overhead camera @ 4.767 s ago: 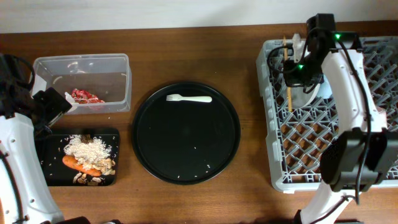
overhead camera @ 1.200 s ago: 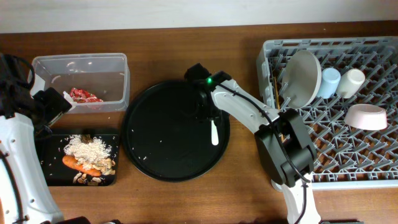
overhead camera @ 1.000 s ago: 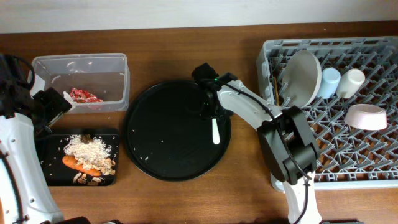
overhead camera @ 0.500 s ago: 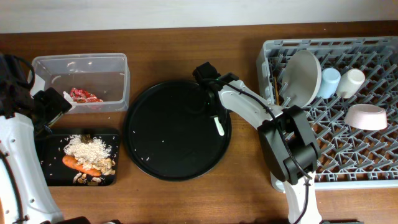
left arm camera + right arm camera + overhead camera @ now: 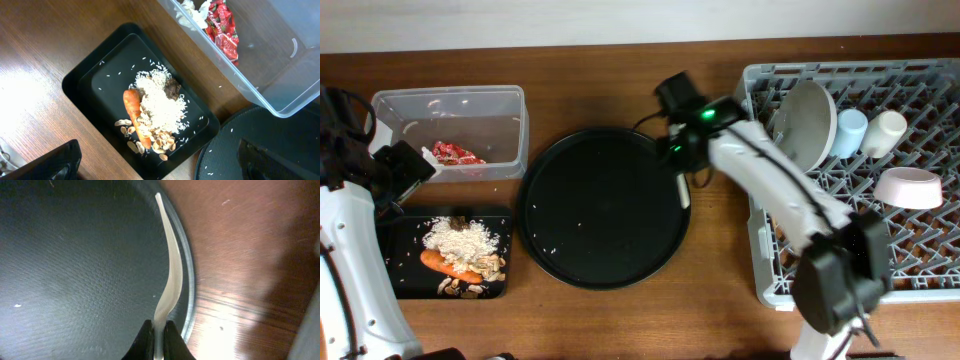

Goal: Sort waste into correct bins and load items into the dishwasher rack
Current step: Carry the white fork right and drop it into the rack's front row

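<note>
My right gripper is shut on the white fork and holds it over the right rim of the round black tray. In the right wrist view the fork sticks out from the closed fingers. The grey dishwasher rack holds the pale plate, light blue cup, small white cup, cream-pink bowl and chopsticks. My left gripper is open above the shallow black tray with rice and carrot. The clear tub holds the red wrapper and white paper.
Stray rice grains lie on the round black tray. Bare wooden table lies between the round tray and the rack. The mushroom-like bits lie at the near end of the shallow black tray.
My right gripper took the fork off the round tray and carried it right, to the tray's right rim. The arm swung up and right. The left arm has not moved.
</note>
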Controlling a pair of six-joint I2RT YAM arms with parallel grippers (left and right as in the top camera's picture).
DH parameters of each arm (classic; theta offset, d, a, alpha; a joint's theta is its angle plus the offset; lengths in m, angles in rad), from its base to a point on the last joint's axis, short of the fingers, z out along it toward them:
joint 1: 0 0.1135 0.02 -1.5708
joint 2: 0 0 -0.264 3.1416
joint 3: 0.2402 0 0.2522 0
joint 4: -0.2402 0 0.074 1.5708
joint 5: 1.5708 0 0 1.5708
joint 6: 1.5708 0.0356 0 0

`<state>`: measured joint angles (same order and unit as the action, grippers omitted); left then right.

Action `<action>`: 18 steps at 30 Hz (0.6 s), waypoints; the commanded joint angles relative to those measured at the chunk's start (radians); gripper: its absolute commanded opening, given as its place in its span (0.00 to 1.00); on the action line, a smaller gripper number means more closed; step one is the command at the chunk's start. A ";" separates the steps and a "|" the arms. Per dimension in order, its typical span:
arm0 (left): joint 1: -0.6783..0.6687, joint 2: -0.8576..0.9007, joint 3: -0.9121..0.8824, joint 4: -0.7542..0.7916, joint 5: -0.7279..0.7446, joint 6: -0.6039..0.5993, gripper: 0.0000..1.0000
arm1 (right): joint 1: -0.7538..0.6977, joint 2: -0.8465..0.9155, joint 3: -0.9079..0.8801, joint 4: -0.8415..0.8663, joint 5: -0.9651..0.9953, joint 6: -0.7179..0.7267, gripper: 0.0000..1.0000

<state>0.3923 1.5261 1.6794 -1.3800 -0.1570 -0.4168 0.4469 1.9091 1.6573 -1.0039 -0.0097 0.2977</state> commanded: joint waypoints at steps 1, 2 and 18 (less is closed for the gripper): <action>0.004 -0.003 0.008 0.002 -0.004 -0.013 0.99 | -0.180 -0.127 0.021 -0.003 -0.024 -0.127 0.04; 0.004 -0.003 0.008 0.002 -0.004 -0.013 0.99 | -0.241 -0.143 0.021 -0.002 -0.096 -0.252 0.04; 0.004 -0.003 0.008 0.002 -0.004 -0.013 0.99 | -0.493 -0.036 0.020 0.043 -0.160 -0.360 0.71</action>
<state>0.3923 1.5261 1.6794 -1.3796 -0.1570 -0.4168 -0.0471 1.8858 1.6611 -0.9470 -0.1600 -0.0914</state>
